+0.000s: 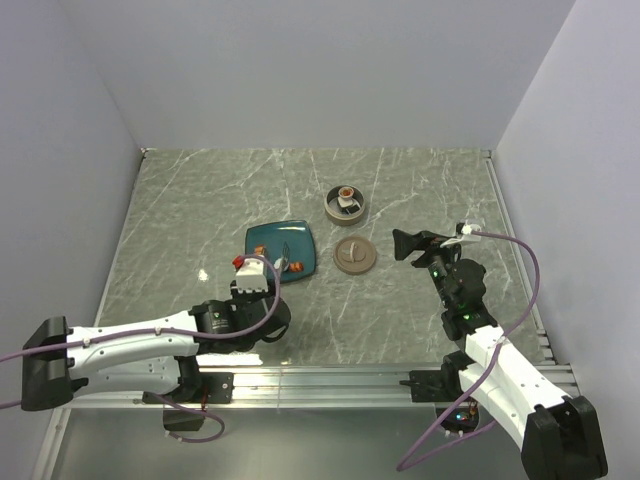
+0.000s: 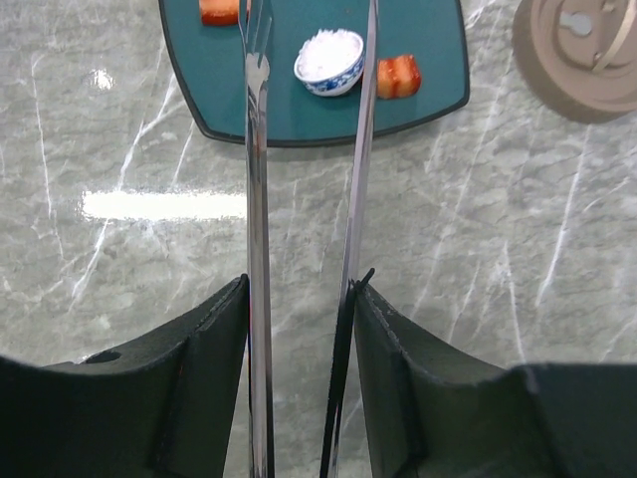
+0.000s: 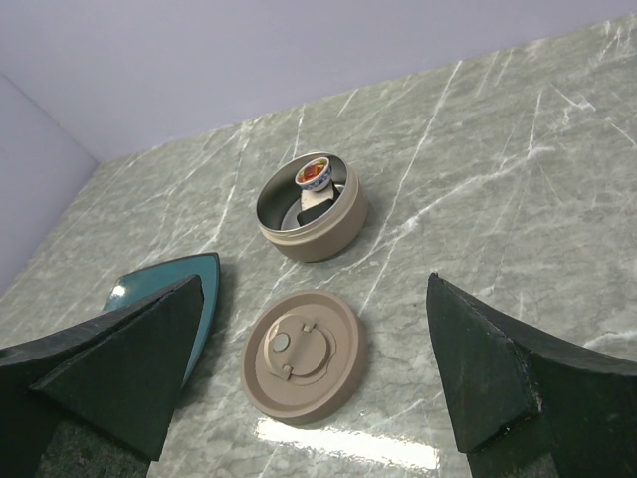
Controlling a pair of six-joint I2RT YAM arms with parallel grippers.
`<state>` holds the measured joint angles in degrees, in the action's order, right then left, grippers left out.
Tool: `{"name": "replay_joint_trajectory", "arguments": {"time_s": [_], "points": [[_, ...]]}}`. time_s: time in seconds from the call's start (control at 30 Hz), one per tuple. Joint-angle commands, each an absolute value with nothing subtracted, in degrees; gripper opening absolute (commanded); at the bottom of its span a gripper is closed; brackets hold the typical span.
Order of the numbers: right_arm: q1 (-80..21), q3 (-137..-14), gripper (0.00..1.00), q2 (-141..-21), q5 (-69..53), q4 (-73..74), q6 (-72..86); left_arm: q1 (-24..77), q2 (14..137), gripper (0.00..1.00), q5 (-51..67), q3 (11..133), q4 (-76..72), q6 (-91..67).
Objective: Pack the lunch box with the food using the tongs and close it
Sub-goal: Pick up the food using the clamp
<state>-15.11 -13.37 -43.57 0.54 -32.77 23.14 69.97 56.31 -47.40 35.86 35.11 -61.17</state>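
Note:
My left gripper (image 2: 304,289) is shut on the tongs (image 2: 257,179), one finger against each thin arm. The arms stand apart and reach over the near edge of the teal plate (image 2: 299,124). On the plate lie a small white bowl-shaped food piece (image 2: 328,60) between the tong tips, an orange-red piece (image 2: 399,76) and another at the top edge (image 2: 219,10). The lunch box (image 3: 311,209) stands open with food pieces (image 3: 314,175) inside. Its tan lid (image 3: 304,354) lies on the table just in front of it. My right gripper (image 3: 317,284) hangs open right of the lid, holding nothing.
In the top view the plate (image 1: 279,250) sits left of the lid (image 1: 355,255), and the lunch box (image 1: 346,205) stands behind them. My left gripper (image 1: 262,275) is at the plate's near edge and my right gripper (image 1: 410,243) is right of the lid. Walls enclose the table.

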Motion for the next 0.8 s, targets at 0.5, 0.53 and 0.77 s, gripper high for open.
{"name": "replay_joint_trajectory", "arguments": {"time_s": [0.5,0.53,0.77], "points": [[-14.76,-12.75,1.0,-42.36,0.18,-33.4,23.47,70.49,60.12,0.47,-42.45,37.09,36.74,-61.96],[-14.77,-12.83,1.0,-42.45,0.18,-33.4,23.47,70.58,59.86,0.45,-42.45,36.92,36.65,-62.14],[-14.77,-12.83,1.0,-42.54,0.18,-33.57,23.47,70.49,60.03,0.34,-43.94,37.97,37.35,-62.23]]}}
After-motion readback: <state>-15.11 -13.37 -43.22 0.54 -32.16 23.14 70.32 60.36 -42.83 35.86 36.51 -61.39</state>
